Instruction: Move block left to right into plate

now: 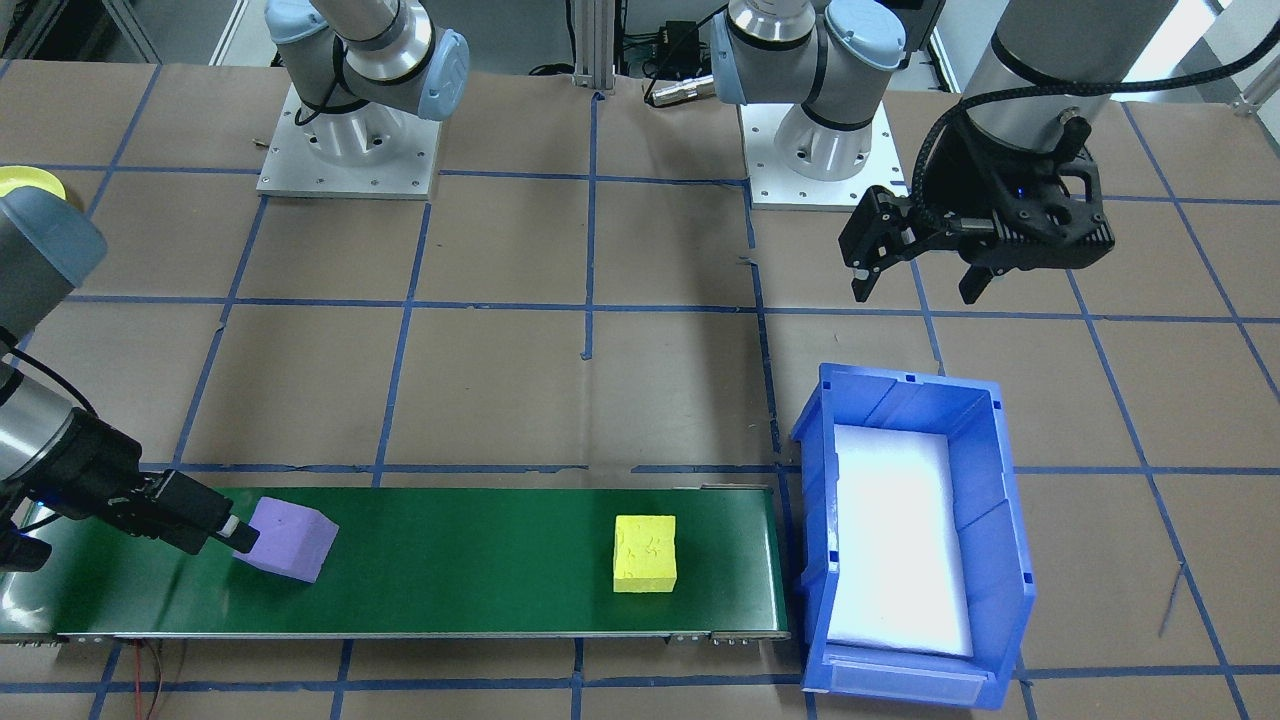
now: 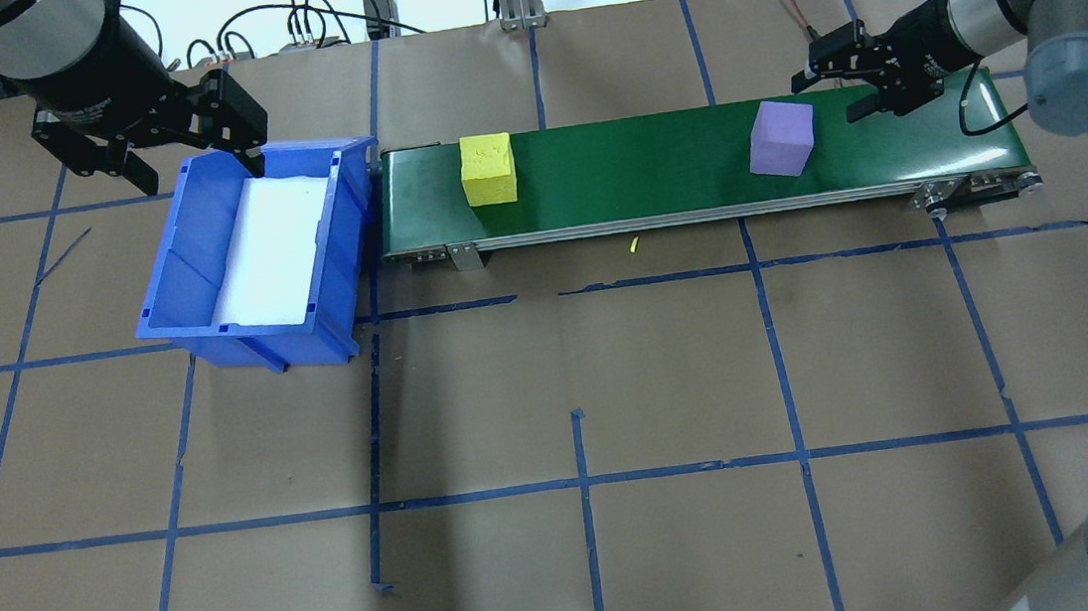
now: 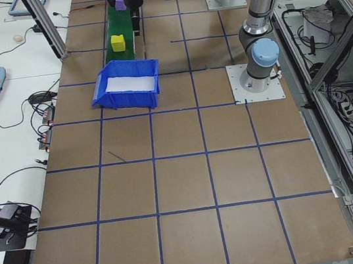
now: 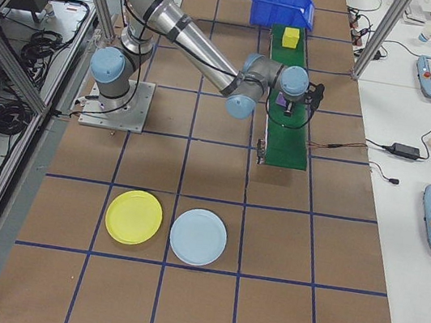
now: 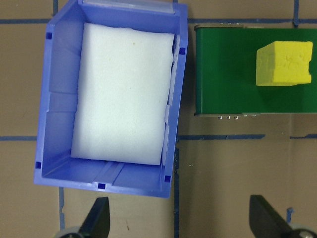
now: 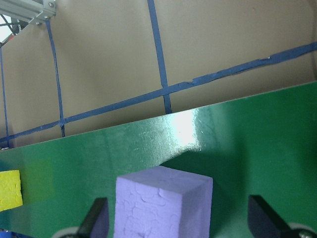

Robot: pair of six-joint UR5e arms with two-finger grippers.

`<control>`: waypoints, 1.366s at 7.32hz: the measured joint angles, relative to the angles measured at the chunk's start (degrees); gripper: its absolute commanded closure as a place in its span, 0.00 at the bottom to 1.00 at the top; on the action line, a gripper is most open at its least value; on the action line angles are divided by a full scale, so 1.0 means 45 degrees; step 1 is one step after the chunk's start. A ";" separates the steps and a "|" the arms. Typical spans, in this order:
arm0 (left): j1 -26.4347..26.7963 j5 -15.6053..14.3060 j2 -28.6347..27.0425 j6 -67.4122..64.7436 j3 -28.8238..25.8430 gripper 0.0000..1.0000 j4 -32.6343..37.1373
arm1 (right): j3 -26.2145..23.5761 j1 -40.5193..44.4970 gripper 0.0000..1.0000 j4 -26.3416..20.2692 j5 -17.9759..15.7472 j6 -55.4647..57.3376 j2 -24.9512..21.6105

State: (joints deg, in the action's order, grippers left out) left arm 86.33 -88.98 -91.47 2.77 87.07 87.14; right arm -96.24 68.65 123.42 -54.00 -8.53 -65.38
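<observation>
1. Overhead exterior view: I see the purple block [image 2: 780, 137] on the green conveyor belt [image 2: 650, 161], toward its 3 o'clock end, with the yellow block [image 2: 488, 169] well apart from it toward 9 o'clock.
2. My right gripper [image 2: 844, 87] sits just beside the purple block at its 2 o'clock corner; its fingers [image 6: 97, 218] are spread wide with nothing between them, and the wrist view shows the block only partly inside the gap.
3. My left gripper [image 1: 920, 268] hangs released and empty beyond the blue bin [image 2: 250, 259], away from the belt.
4. The yellow plate [image 4: 134, 217] lies on the tabletop [image 4: 193, 305] well apart from the belt, just beside a pale blue plate [image 4: 198, 237].
5. I judge the purple block to be foam: light, slightly soft, with a grainy, non-slippery surface. It should give a little under pressure.
6. I would take it across two opposite flat side faces, near mid-height, squarely, since a corner grip could twist it.
</observation>
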 measured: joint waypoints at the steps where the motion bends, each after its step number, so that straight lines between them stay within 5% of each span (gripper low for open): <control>1: -0.0089 -0.0096 0.0185 0.0096 0.0033 0.00 0.0266 | -0.0022 0.0001 0.01 0.0010 -0.0005 0.0000 0.0046; 8: -0.0141 -0.0899 0.0376 0.0031 -0.0126 0.00 0.1113 | -0.0136 0.0004 0.03 -0.0065 -0.0362 -0.0204 0.0476; 10: -0.0128 -0.0856 0.0390 -0.0071 -0.0043 0.00 0.1132 | -0.0201 0.0004 0.19 -0.0132 -0.0978 -0.0639 0.0463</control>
State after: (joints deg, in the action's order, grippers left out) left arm 85.75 -92.83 -89.72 2.45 86.88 92.23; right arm -97.14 68.67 122.83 -58.40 -11.40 -63.29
